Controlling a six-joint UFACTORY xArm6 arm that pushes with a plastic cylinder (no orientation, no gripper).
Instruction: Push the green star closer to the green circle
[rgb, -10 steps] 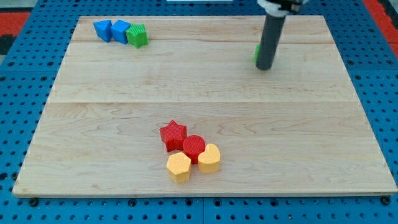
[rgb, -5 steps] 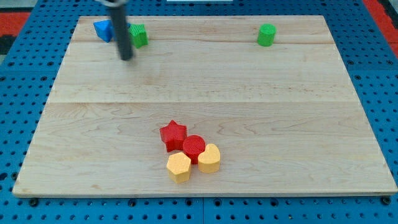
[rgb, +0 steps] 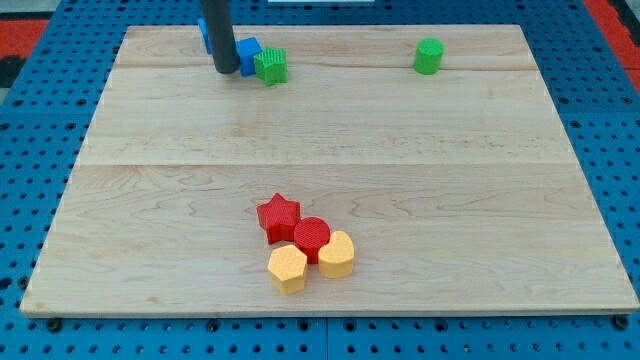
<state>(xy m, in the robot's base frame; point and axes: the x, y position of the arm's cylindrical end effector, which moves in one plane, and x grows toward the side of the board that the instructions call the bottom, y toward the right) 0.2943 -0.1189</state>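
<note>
The green star (rgb: 271, 66) lies near the view's top, left of centre, touching a blue block (rgb: 247, 54) on its left. A second blue block (rgb: 204, 28) peeks out behind the rod. The green circle (rgb: 429, 56) stands at the view's top right, well apart from the star. My tip (rgb: 225, 70) rests on the board just left of the blue block, with the rod hiding part of the blue pair.
A red star (rgb: 278, 217), a red circle (rgb: 312, 237), a yellow hexagon (rgb: 288, 268) and another yellow block (rgb: 337, 254) cluster near the view's bottom centre. The wooden board (rgb: 480, 200) sits on a blue pegboard.
My tip has moved left along the view's top. The two blue blocks and the green star have been shoved to the right, toward the green circle. The circle has not moved.
</note>
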